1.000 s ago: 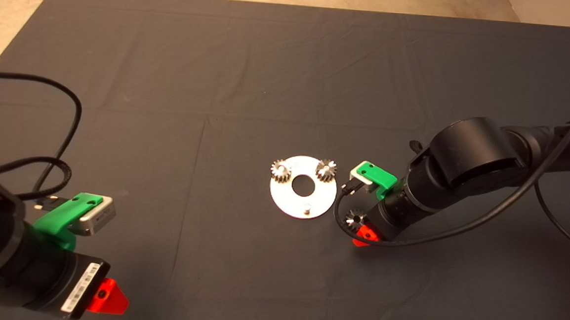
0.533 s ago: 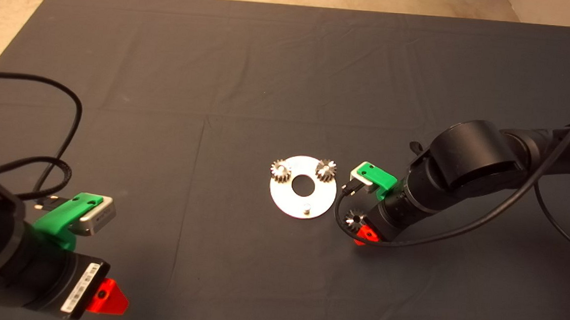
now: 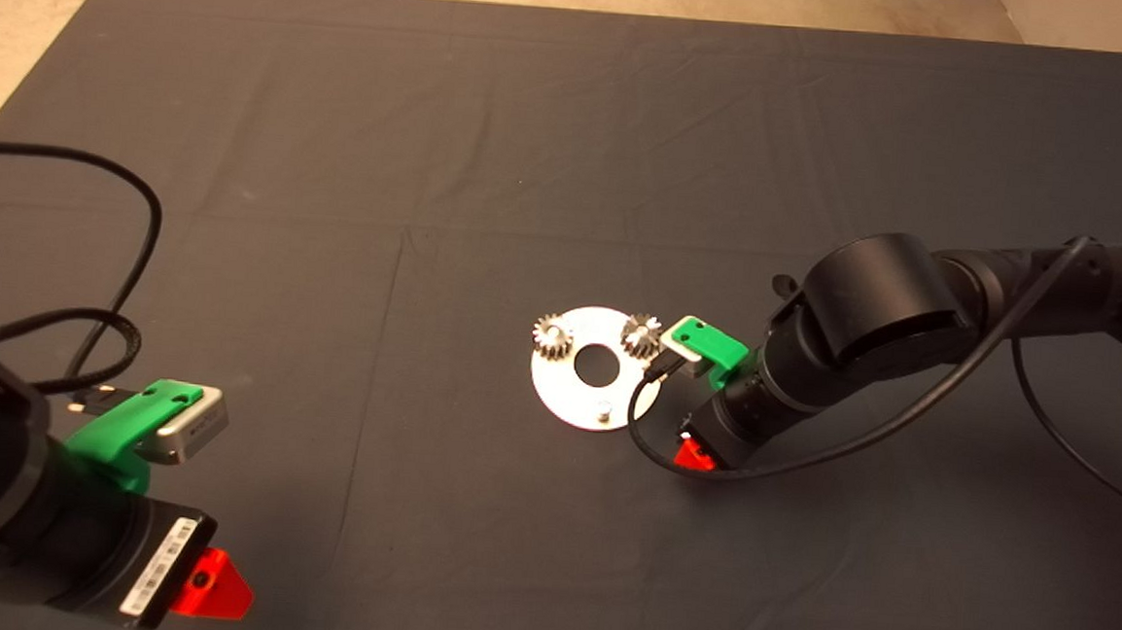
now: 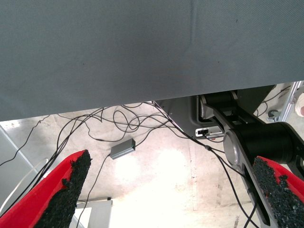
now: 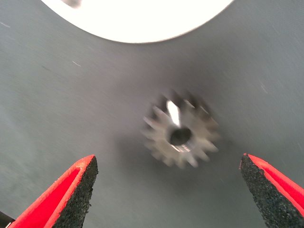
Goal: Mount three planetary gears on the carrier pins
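- The third gear (image 5: pixel 180 135), a small dark-silver toothed wheel with a round central hole, lies flat on the mat (image 3: pixel 435 151), just off the edge of the disc (image 3: pixel 566 393); the right wrist view shows it blurred, between the two spread fingers and touching neither.
- In the head view this gear is hidden under the right arm's wrist.
- The disc is a flat, round, bright silver plate with a large central hole, lying near the middle of the mat.
- Two more gears sit on the disc: one (image 3: pixel 552 336) at its far left rim, one (image 3: pixel 641 334) at its far right rim, each a stubby metal wheel with pointed teeth.
- One short silver pin (image 3: pixel 603 412) stands upright and bare on the near part of the disc.
- The right end effector (image 5: pixel 168 190) is released, its red wedge-shaped fingers with rough black pads (image 5: pixel 80 190) wide apart, lowered over the loose gear just right of the disc.
- A black cable loops from the right arm's green camera bracket (image 3: pixel 705 343) across the disc's right edge.
- The left end effector (image 4: pixel 173 190) is also released, parked at the lower left of the worktop; its wrist view shows the mat's edge and cables on a pale floor.
- The mat is dark grey cloth with faint creases.
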Available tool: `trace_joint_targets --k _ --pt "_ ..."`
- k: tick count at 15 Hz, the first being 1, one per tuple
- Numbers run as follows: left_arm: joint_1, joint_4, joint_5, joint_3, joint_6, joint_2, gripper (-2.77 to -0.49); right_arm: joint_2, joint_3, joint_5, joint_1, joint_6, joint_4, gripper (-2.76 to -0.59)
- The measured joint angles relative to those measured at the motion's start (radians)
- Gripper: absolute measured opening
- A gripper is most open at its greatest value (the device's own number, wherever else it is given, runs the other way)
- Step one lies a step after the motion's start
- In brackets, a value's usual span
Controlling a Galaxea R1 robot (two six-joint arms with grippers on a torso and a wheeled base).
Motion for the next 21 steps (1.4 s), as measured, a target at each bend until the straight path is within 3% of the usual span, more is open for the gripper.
trace_joint_targets --k 9,12,17,18,21 --pt "0.000 -0.002 0.000 0.001 0.000 0.000 -0.79 0.040 -0.070 0.000 0.000 -0.096 -0.014 -1.40" --pt "0.000 -0.002 0.000 0.001 0.000 0.000 -0.79 0.040 -0.077 0.000 0.000 -0.107 -0.016 -1.55" --pt "0.000 -0.002 0.000 0.001 0.000 0.000 -0.79 0.037 -0.079 0.000 0.000 -0.134 -0.017 -1.56" --pt "0.000 -0.002 0.000 0.001 0.000 0.000 -0.79 0.036 -0.079 0.000 -0.001 -0.137 -0.017 -1.67" --pt "0.000 -0.002 0.000 0.001 0.000 0.000 -0.79 0.025 -0.078 0.000 -0.005 -0.163 -0.019 -1.71"
